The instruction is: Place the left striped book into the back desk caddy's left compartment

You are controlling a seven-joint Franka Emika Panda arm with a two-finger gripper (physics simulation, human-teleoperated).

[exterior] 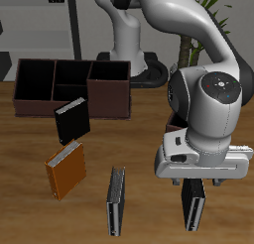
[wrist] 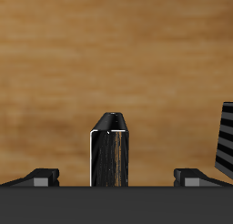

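The left striped book (exterior: 194,206) stands on edge near the table's front edge; it is slim and black with thin pale stripes. In the wrist view its narrow dark top (wrist: 109,155) sits between my two fingers. My gripper (exterior: 194,186) is directly above it, open, with a finger on each side and not touching; it also shows in the wrist view (wrist: 116,178). The back desk caddy (exterior: 62,107) is long and dark brown, far back across the table. Its left compartment (exterior: 35,81), the large black-lined end section, holds nothing.
A greyer striped book (exterior: 117,200) stands close beside the target and shows in the wrist view (wrist: 225,141). A plain black book (exterior: 71,119) and an orange-brown book (exterior: 66,172) stand before the caddy. Part of another brown caddy (exterior: 171,119) shows behind my arm.
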